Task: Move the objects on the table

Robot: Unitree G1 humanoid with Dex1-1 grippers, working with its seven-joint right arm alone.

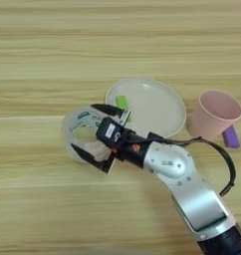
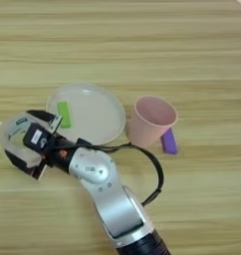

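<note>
Right gripper [image 1: 96,135] spread wide around clear tape roll [image 1: 78,130]; green block [image 1: 122,103] lay at plate's [image 1: 162,112] left rim.

Setting is looking like a robot test bench rather than a home or kitchen. A light wooden desk [image 1: 43,45] is filling the whole view, with no walls or furniture showing. Unrelated small props are sitting on it: a plate [image 1: 157,107], a tape roll [image 1: 77,130], a pink cup [image 1: 214,114], a purple block [image 1: 231,136]. A silver robot arm [image 1: 192,191] with an exposed cable is reaching across.
</note>
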